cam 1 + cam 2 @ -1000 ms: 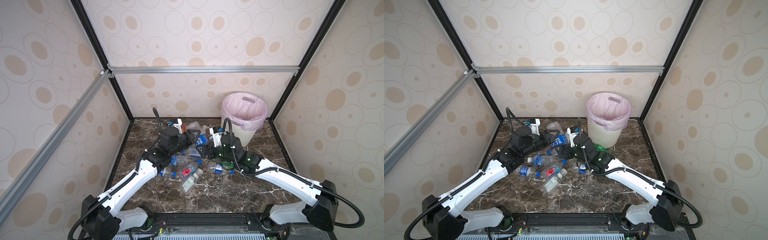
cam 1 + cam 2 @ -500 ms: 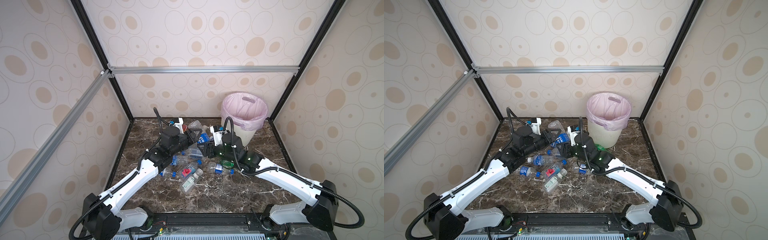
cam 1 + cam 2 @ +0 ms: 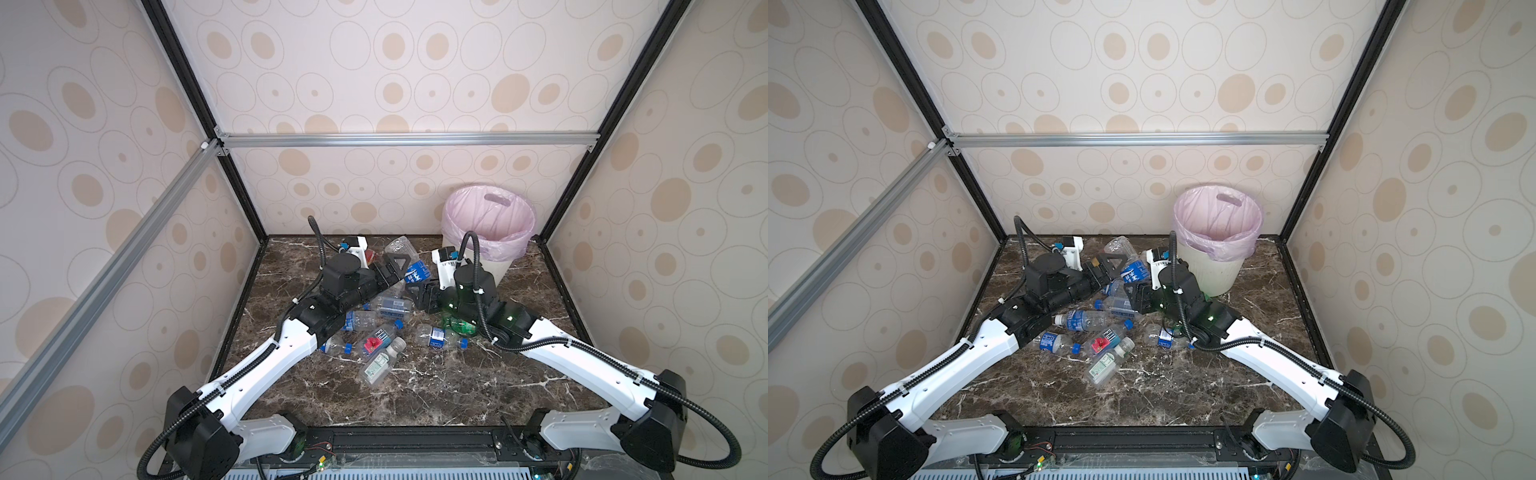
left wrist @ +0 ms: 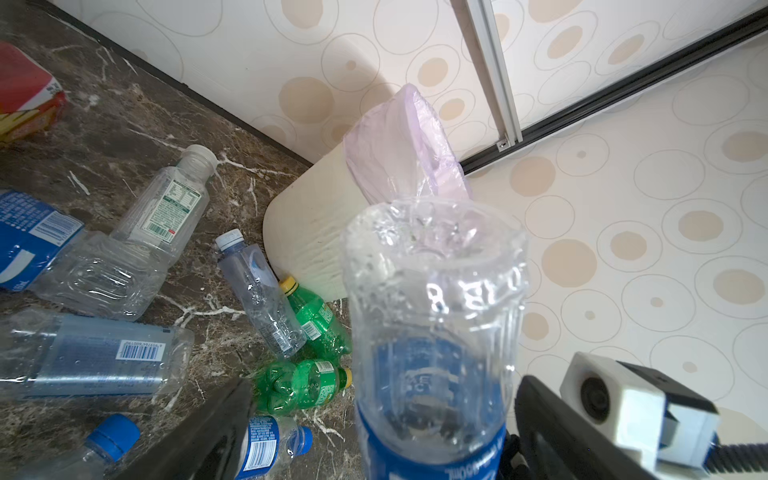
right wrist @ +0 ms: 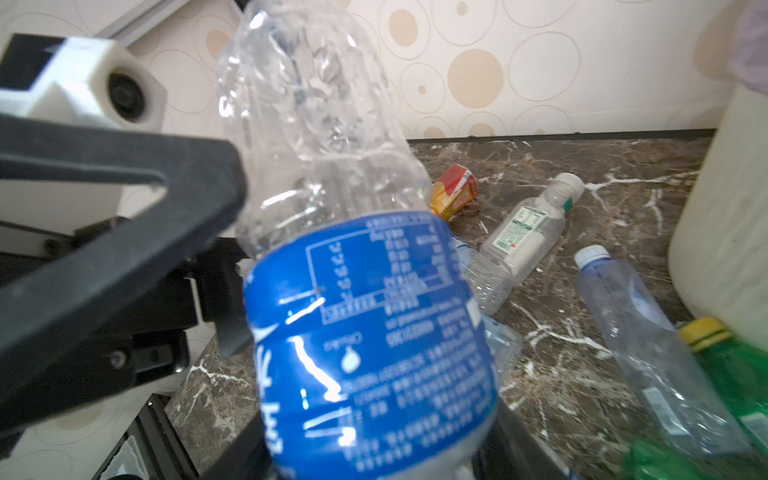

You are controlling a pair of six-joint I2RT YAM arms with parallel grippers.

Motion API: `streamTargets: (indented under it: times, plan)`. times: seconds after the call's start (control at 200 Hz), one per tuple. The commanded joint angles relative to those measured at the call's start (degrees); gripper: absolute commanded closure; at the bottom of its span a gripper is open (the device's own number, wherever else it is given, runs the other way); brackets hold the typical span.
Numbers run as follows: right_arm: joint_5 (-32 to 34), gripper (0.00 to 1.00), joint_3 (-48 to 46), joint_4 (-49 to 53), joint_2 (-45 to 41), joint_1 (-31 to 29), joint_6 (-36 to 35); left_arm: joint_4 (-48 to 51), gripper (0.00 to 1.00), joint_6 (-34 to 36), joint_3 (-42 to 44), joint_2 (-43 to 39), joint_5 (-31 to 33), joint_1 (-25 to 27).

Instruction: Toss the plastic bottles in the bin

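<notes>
A crumpled clear bottle with a blue label point(image 3: 415, 269) point(image 3: 1133, 272) hangs in the air between my two grippers, left of the bin point(image 3: 494, 268) point(image 3: 1217, 276). My right gripper point(image 5: 374, 457) point(image 3: 420, 291) is shut on its lower end. My left gripper point(image 4: 384, 384) point(image 3: 399, 270) is open, with a gap between each finger and the bottle point(image 4: 432, 311). Several more plastic bottles point(image 3: 386, 305) lie on the marble floor under both arms. Two of them are green point(image 4: 316, 320) and lie by the foot of the bin point(image 4: 299, 232).
A red and yellow carton point(image 5: 455, 195) point(image 4: 25, 95) lies near the back wall. Patterned walls with black posts point(image 3: 569, 195) enclose the floor on three sides. An aluminium bar point(image 3: 374, 139) crosses overhead. The bin fills the back right corner.
My left gripper's jaws have sprung open off the blue-labelled bottle. My right gripper's jaws have narrowed onto it. Both arms stay nearly in place.
</notes>
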State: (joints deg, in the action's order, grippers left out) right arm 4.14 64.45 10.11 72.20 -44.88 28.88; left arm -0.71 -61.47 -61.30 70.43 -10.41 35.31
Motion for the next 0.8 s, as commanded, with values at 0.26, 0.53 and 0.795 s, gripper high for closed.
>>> streamTargets:
  times: [0.26,0.53,0.795]
  plan:
    - [9.70,0.57,13.64,19.67,-5.65,9.08,-7.22,-5.56,0.01,11.00,-7.55,-0.18,-6.42,0.41]
    - [22.39,0.57,27.87,26.32,-7.64,9.24,-16.40,3.80,0.01,21.54,-20.09,6.94,-5.37,6.55]
    - [27.06,0.58,36.62,27.04,-8.09,9.21,-22.45,5.04,0.01,25.11,-25.48,10.62,-4.98,9.80]
